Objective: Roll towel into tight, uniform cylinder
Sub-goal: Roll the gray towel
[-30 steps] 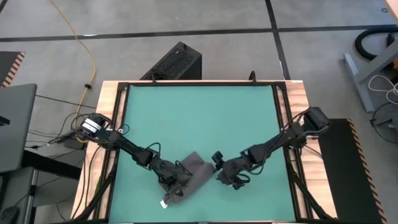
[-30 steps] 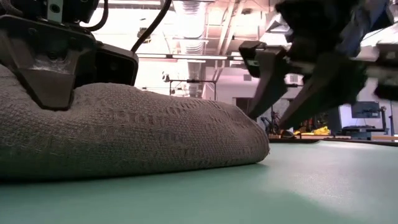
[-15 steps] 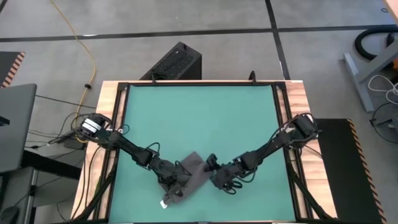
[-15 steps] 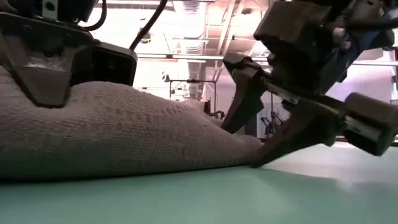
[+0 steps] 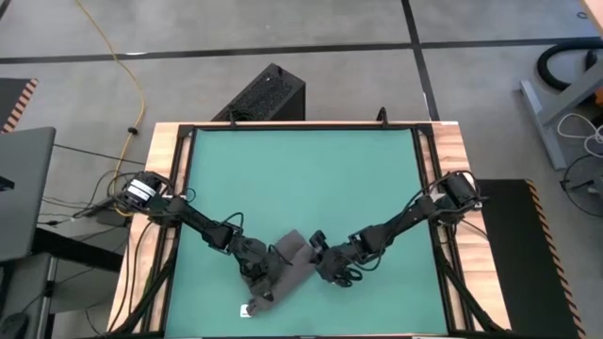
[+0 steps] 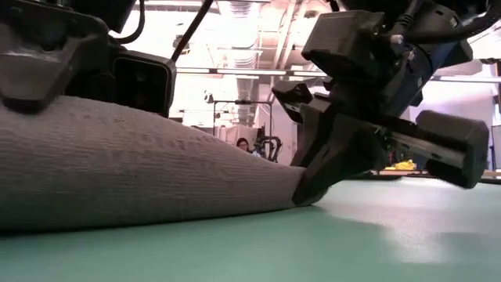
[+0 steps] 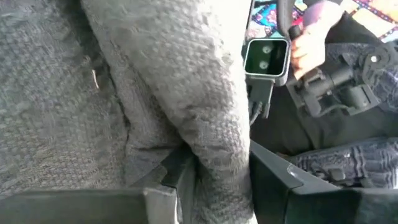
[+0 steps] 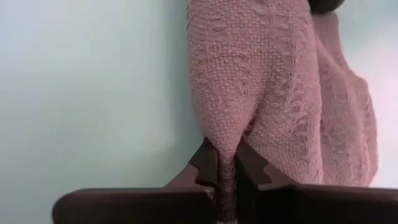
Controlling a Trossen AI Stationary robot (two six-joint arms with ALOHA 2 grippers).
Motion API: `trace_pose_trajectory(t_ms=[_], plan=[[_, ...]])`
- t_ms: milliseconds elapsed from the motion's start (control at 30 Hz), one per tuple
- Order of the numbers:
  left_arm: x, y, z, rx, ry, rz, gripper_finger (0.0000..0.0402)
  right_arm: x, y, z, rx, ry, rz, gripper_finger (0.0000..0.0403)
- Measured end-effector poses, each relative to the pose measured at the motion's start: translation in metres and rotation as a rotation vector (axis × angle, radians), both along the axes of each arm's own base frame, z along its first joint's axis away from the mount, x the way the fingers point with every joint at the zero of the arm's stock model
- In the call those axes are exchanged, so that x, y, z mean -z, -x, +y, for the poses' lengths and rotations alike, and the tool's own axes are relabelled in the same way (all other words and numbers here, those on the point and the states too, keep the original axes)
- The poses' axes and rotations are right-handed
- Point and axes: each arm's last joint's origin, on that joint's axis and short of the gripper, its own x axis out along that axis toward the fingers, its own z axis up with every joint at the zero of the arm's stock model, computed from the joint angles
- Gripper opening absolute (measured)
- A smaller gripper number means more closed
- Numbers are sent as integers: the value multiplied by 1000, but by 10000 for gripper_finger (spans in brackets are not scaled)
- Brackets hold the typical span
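While pinched together on a fold at the towel's [image 5: 287,268] edge, right gripper [image 5: 320,264] low on the green mat [image 5: 311,179].

Seen from the right wrist: both fingertips [image 8: 208,163] closed on a narrow ridge of cloth, mat bare beside it. Left gripper [image 5: 262,281] on the towel's other side, fingers parted around a thick fold [image 7: 214,124], cloth between them. Towel folded into a long, narrow, slanted strip near the worktop's [image 5: 165,151] front edge, between both arms, small white tag [image 5: 247,308] just beside it on the mat.
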Motion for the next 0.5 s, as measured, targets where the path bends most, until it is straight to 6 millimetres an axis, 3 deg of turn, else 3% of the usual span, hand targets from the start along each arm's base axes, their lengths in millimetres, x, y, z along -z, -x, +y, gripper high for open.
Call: trace_pose_trajectory(t_ms=[300,500], plan=[[-18,12,16,-22,-185,7,109,5,8,2,49,-47,91,36],[-49,28,26,-65,-291,-22,110,6,9,4,87,-105,109,36]])
